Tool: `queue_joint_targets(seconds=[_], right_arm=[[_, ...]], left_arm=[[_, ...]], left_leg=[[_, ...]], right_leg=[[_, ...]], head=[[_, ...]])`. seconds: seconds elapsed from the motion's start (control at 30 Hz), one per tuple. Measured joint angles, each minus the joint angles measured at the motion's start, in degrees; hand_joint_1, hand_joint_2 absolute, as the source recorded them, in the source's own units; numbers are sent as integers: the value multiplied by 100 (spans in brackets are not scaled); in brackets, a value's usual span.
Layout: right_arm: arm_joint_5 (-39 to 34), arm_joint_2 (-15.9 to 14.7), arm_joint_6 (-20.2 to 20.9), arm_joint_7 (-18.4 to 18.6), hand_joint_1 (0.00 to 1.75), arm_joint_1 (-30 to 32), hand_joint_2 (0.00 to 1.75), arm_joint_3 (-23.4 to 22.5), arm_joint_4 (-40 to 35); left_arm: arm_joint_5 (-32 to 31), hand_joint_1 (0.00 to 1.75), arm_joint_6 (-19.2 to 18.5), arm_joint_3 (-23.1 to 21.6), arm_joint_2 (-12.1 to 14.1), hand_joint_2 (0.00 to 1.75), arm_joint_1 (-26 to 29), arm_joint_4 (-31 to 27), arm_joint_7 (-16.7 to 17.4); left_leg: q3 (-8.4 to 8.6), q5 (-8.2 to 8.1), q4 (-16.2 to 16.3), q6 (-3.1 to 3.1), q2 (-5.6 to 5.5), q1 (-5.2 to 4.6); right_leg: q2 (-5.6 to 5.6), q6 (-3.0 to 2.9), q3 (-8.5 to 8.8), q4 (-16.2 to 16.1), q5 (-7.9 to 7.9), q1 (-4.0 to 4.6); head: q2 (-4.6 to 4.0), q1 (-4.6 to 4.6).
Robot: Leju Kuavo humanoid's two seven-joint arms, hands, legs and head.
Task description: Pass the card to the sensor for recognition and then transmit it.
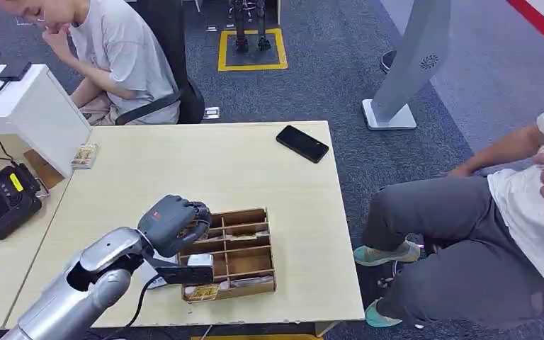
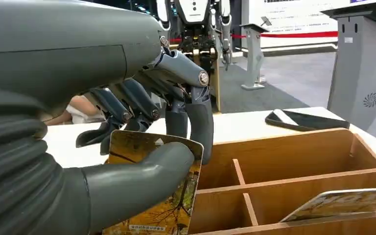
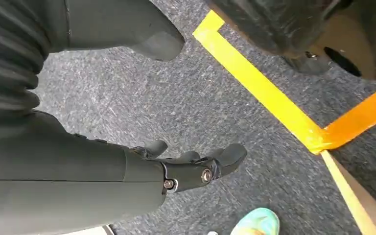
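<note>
**Card in hand, sensor yet to come**

Closest to me, the robot's left hand [image 1: 176, 221] hangs at the far-left corner of the wooden divided tray [image 1: 258, 214], and the left wrist view shows it pinching an autumn-coloured picture card [image 2: 169, 208] between the thick grey thumb and the dark fingers [image 2: 196, 122], the card standing upright just outside the tray wall. Another card [image 2: 342, 201] leans in one compartment. The right hand [image 3: 196, 169] hangs low over grey carpet and yellow floor tape, fingers loosely apart and holding nothing.

By my reckoning the pick is done; presenting the card to the sensor and handing it on are both left. The black box-shaped device [image 1: 1, 200] on the neighbouring surface to the left may be that sensor, though I cannot be sure.

Farther along the pale wooden table [image 1: 184, 163] lie a black phone [image 1: 302, 144] and a small card stack [image 1: 85, 155]. Beyond, one person sits at the far side, another at the right, with a grey kiosk stand [image 1: 407, 67] behind.
</note>
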Motion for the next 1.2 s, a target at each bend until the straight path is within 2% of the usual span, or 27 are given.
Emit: queue_joint_targets(seconds=[0.57,0.63,0.73,0.83,1.03,1.1,1.2], right_arm=[[42,-31,-19,26,0,3,175,-81,-125],[100,-35,-26,98,0,14,175,-85,-138],[166,-66,-50,148,0,66,175,-87,-162],[151,-122,-72,195,0,132,175,-101,-166],[-135,-205,-37,201,0,314,175,-101,-158],[-197,-216,-22,179,0,350,175,-98,-153],[-260,-216,-17,129,0,355,175,-101,-145]], left_arm=[[22,175,7,0,0,175,1,-2,-2],[217,175,9,0,9,175,-2,-8,-59],[884,175,-70,107,120,175,-138,-212,-85],[1531,175,-425,361,372,175,-701,-446,-24],[2696,175,-1316,985,1077,175,-2619,-830,184],[2870,175,-1443,1062,1277,175,-3082,-909,254],[2815,175,-1447,1102,1495,175,-3385,-949,308]], left_leg=[[0,0,0,0,0,0],[0,0,0,0,0,0],[-1,0,1,0,-2,3],[-3,5,1,-1,-3,6],[-4,8,1,-6,1,14],[-3,7,-1,-6,3,14],[-3,7,-1,-6,2,12]], right_leg=[[0,0,0,0,0,0],[0,0,0,0,0,0],[-1,0,-3,0,0,2],[-4,-2,-3,2,1,5],[3,-8,-4,7,6,13],[7,-8,-6,7,5,10],[6,-8,-7,7,4,10]], head=[[0,0],[0,0],[0,2],[0,0],[0,0],[0,-2],[0,0]])
